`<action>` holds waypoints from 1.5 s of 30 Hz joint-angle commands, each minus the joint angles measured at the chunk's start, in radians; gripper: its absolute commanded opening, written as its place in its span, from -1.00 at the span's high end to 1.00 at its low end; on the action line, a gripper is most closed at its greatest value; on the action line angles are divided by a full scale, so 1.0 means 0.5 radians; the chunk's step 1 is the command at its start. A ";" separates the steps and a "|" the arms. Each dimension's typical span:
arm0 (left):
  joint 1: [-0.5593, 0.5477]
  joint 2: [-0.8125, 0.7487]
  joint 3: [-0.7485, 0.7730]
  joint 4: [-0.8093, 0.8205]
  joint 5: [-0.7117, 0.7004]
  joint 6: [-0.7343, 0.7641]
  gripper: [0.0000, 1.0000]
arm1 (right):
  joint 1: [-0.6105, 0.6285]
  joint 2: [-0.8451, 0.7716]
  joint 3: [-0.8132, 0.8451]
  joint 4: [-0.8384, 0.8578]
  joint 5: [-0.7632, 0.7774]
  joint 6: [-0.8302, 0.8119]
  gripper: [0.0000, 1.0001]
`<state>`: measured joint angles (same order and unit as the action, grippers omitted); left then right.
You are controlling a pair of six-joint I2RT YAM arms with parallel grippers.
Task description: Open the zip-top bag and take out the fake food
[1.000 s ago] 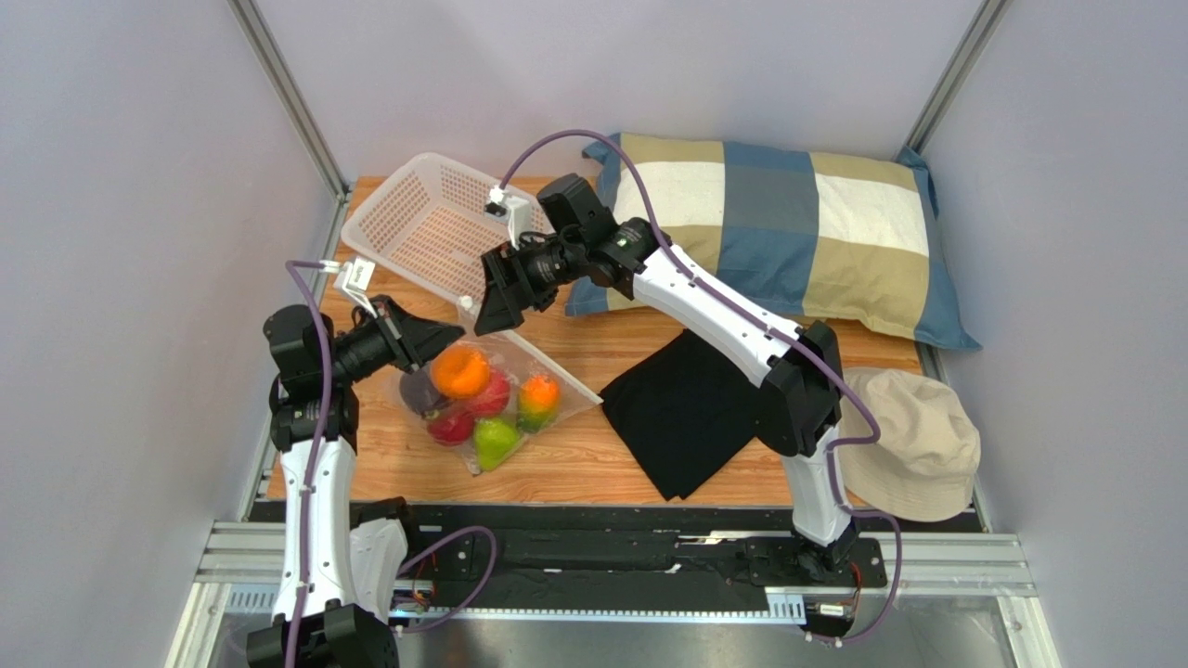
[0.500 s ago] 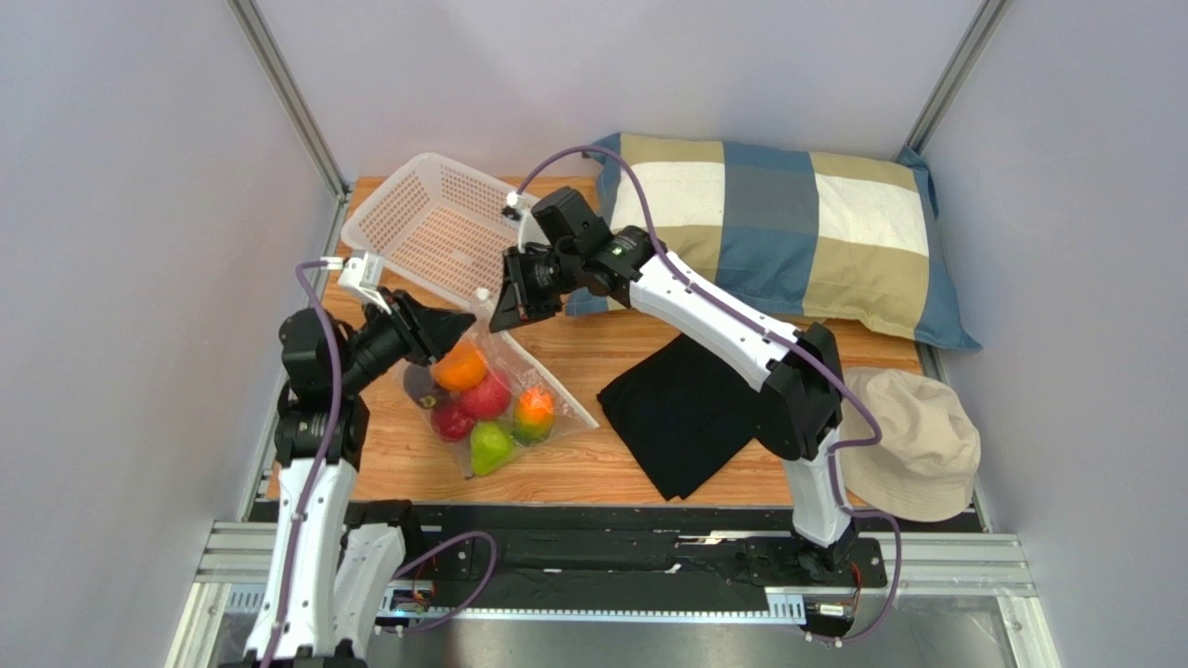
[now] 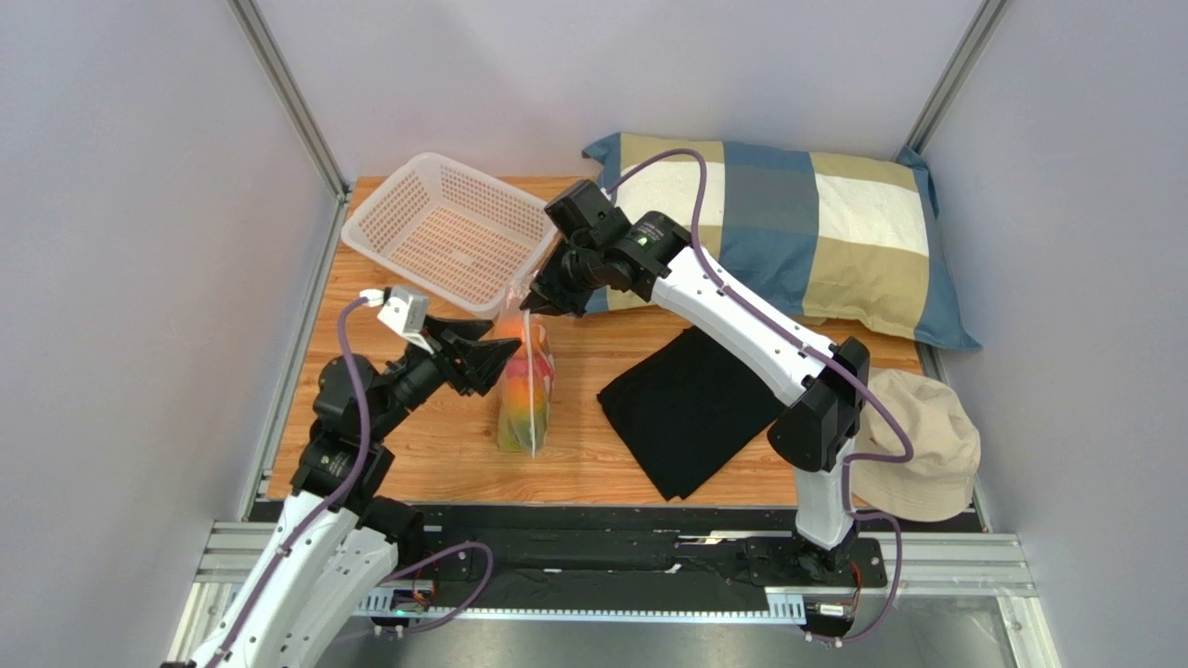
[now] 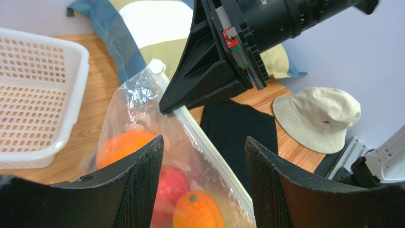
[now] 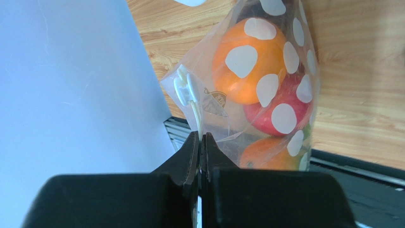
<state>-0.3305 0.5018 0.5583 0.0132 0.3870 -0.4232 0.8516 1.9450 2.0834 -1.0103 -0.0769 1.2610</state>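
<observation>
Wooden desk (image 3: 446,466) between grey walls carries a white basket (image 3: 446,230) at the upper left of the top view. Just in front of it, the left tool (image 4: 204,142) stands wide, its jaws just left of the zip-top bag (image 3: 526,397) with no grip on it, probably ready to take the free lip. At frame centre the bag hangs upright because the right tool (image 5: 199,137) is pinched tight on its top edge, with the fake food (image 5: 247,61) slumped inside. Whether the mouth is parted cannot be told. The lower fruits are cut off in the left wrist view, and contact between bag and desk is unclear.
</observation>
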 commanded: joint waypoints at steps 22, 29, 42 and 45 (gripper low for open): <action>-0.502 0.506 0.371 -0.441 -0.336 0.074 1.00 | -0.369 -0.717 -1.073 0.587 -0.695 -1.756 -0.83; -0.499 0.478 0.310 -0.336 -0.078 -0.334 1.00 | -0.445 -1.389 -2.282 2.063 -0.984 -2.389 -0.96; -0.492 0.592 0.215 -0.054 0.186 -0.586 1.00 | -0.525 -1.055 -2.096 2.386 -1.819 -2.599 -0.82; -0.492 0.595 0.227 -0.036 0.192 -0.589 1.00 | -0.522 -0.997 -2.038 2.334 -1.856 -2.641 -0.67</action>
<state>-0.5800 0.8051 0.6605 -0.1062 0.4374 -0.6811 0.5915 1.4200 1.0019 0.0994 -0.9012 -0.0002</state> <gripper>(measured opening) 0.007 0.871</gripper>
